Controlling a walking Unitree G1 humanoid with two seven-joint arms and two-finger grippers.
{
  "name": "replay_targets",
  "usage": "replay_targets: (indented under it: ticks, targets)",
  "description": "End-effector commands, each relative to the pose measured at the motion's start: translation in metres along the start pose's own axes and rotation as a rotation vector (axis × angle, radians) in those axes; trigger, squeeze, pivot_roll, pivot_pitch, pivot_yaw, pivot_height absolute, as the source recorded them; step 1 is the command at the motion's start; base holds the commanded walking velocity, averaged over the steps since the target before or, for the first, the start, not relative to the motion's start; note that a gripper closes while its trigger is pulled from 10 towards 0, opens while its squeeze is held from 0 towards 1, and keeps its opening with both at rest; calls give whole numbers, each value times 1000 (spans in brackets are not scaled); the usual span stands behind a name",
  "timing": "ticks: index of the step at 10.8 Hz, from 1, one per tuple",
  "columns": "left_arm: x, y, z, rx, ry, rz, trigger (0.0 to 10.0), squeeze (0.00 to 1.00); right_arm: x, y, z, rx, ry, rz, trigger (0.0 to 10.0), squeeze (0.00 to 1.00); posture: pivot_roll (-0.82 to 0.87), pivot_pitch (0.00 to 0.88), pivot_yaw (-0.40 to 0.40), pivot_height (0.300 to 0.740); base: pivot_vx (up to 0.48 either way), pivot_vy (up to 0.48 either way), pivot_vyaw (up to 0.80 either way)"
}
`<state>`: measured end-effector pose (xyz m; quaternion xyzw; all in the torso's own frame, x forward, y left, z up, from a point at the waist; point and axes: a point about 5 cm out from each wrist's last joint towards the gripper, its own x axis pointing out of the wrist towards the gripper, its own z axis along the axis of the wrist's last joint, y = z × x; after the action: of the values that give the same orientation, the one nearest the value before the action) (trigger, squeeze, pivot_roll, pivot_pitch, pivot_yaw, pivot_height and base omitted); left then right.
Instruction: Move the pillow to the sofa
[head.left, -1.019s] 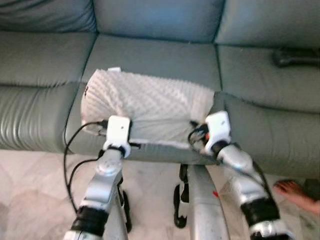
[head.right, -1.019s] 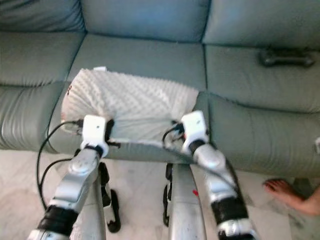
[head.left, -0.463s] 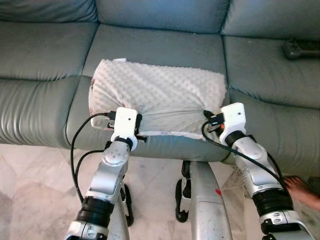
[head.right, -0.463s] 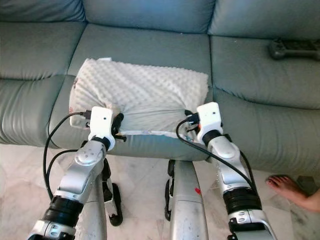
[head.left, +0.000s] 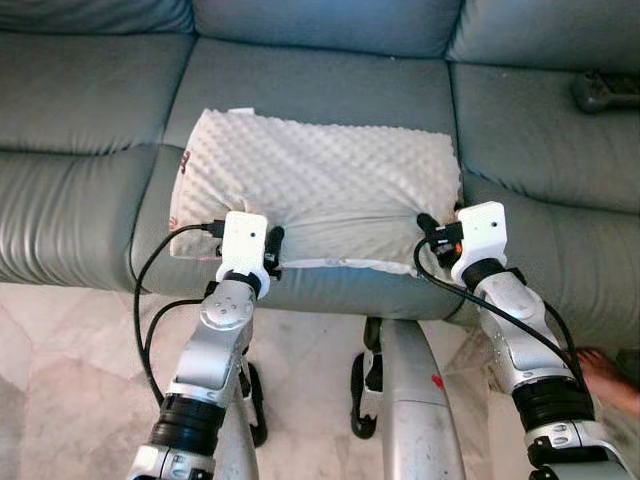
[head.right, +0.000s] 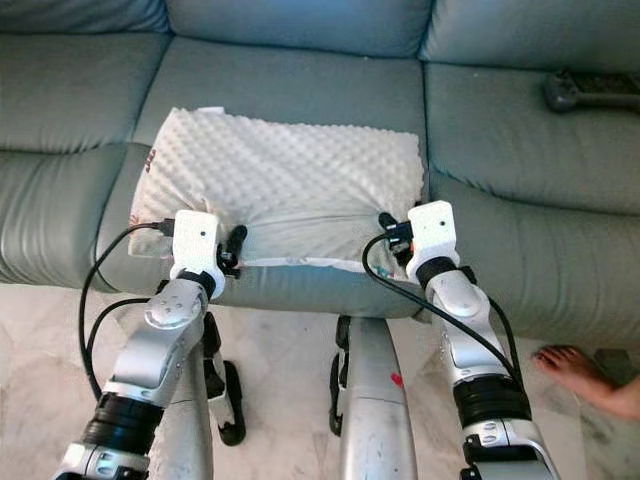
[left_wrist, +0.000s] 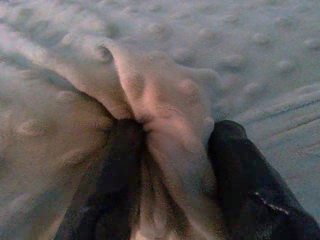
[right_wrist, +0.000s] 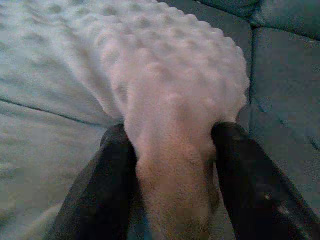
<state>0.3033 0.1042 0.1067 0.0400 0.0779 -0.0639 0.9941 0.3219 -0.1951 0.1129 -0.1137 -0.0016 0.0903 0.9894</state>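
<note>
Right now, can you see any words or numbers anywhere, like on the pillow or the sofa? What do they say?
No text can be read.
Pillow: a small reddish mark on its left end, too small and blurred to read.
Pillow's white tag at its top left corner: no print can be made out.
Dark object on the right sofa seat: no readable marking.
Left gripper and right gripper, both pinching the pillow: no labels on them.

Pillow (head.left: 320, 185) now flatter and wider on sofa seat (head.left: 310, 95), less bunched.

arms silver, black elbow bands | wrist boxes white | cables black
</note>
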Motion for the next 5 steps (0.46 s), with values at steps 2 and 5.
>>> replay_targets:
  ticks: [2,5]
  targets:
    - [-9,19,-19,17,87,89,10000,1000,-12,-28,-11,-2,49,-168,10000,1000,6,389,-12,579,0,0,0]
    - [-9,14,-13,15,72,65,10000,1000,-12,-31,-1,-106,17,-266,10000,1000,4,381,-11,579,0,0,0]
